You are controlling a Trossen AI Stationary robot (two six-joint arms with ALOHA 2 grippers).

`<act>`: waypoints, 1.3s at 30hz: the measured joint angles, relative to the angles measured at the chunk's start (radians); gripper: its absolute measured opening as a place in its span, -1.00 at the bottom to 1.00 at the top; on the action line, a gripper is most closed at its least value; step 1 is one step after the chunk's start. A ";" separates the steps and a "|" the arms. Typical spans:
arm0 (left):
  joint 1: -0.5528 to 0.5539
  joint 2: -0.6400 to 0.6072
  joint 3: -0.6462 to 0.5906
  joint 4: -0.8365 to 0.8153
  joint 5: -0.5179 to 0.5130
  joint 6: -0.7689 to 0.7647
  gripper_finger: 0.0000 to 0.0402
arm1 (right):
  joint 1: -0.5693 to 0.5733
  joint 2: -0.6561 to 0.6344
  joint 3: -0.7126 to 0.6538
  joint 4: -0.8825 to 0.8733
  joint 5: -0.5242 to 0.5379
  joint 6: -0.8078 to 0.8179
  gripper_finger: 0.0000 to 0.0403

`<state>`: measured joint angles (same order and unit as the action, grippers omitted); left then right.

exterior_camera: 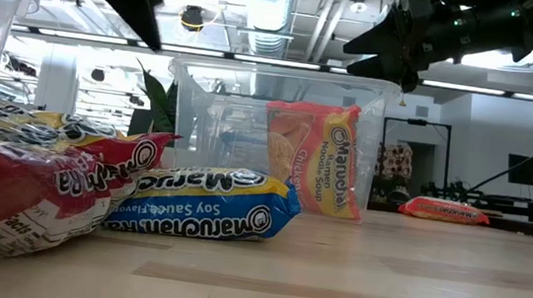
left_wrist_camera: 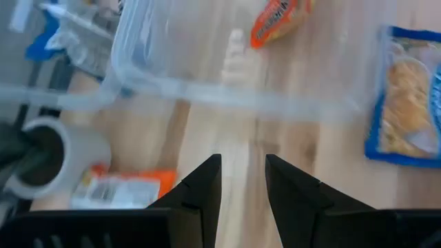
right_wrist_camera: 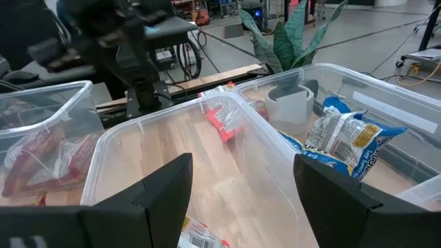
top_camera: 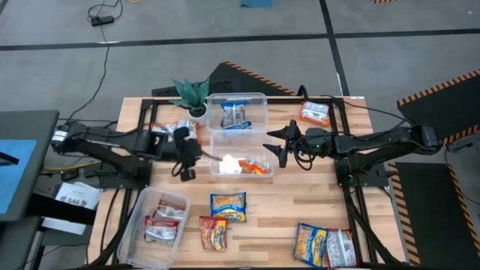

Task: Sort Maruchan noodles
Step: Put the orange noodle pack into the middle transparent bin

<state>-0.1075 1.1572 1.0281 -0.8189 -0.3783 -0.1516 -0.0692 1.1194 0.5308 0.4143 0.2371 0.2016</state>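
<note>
Tubs: rear [top_camera: 259, 101] w/ blue packet [top_camera: 234, 115]; middle [top_camera: 217, 146] orange [top_camera: 255, 166]; front-left [top_camera: 139, 217] red [top_camera: 163, 221].

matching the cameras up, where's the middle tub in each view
High: middle tub at table centre, between both grippers.
Low: centre, behind the blue packet.
Left wrist: its rim crosses the picture ahead of the fingers.
Right wrist: foreground, between the fingers.
Shared landmark: the orange packet inside it.
</note>
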 joint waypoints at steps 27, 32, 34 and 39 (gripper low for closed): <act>0.259 -0.336 -0.587 1.043 0.148 0.200 -0.50 | -0.468 0.021 0.068 -0.910 0.363 0.398 0.37; 0.259 -0.315 -0.587 1.032 0.148 0.196 -0.50 | -0.633 0.161 0.068 -0.823 0.262 0.334 0.37; 0.259 -0.304 -0.587 1.038 0.147 0.196 -0.50 | -0.677 0.217 0.068 -0.759 0.221 0.289 0.37; 0.259 -0.305 -0.587 1.030 0.146 0.196 -0.50 | -0.728 0.322 0.068 -0.655 0.179 0.229 0.37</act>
<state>0.1513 0.8524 0.4408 0.2116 -0.2321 0.0448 -0.7976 1.4412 0.5987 -0.2405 0.4159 0.4304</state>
